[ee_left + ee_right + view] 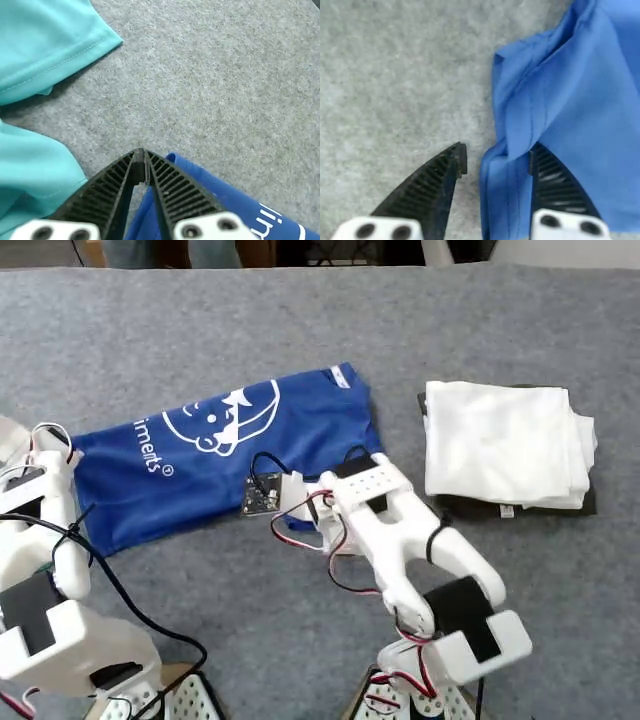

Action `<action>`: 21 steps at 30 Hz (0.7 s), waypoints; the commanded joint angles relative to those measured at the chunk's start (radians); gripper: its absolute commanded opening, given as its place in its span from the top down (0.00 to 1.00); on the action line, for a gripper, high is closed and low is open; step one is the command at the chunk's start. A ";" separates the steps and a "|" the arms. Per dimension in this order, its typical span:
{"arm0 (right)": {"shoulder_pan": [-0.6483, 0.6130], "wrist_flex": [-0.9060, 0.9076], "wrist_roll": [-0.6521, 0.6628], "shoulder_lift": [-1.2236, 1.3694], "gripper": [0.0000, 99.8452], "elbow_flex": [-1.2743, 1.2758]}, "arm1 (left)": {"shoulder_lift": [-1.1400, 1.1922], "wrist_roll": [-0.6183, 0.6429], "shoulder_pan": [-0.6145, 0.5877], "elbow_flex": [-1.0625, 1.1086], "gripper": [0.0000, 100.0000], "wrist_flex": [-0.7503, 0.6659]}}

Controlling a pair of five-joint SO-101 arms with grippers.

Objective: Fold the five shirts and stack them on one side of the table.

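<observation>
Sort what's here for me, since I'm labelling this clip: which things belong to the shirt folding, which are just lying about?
Job: blue shirt; white folded shirt on dark shirt; teal shirt.
Lying about: grey table cover.

The grey felt-covered desk (300,310) is open along its whole far strip. A long blue printed shirt (225,455) blocks the middle; a folded white shirt stack (500,445) blocks the right. A narrow bare lane runs between them. Crumpled teal cloth (45,45) lies close beside my left pincer (144,154).
</observation>
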 commanded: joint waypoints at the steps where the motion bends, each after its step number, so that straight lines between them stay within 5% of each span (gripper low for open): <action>1: 0.002 -0.075 0.005 0.091 0.78 -0.035 | -0.048 -0.020 -0.004 -0.019 0.97 -0.012; 7: 0.021 -0.158 0.012 0.176 0.81 -0.108 | -0.048 -0.021 -0.004 -0.019 0.97 -0.012; 11: 0.025 -0.135 0.028 0.229 0.98 -0.180 | -0.048 -0.023 -0.004 -0.019 0.97 -0.012; 17: 0.044 -0.103 0.028 0.252 0.99 -0.234 | -0.048 -0.023 -0.004 -0.019 0.97 -0.012; 21: 0.043 0.087 0.026 0.252 0.99 -0.381 | -0.048 -0.023 -0.004 -0.019 0.97 -0.012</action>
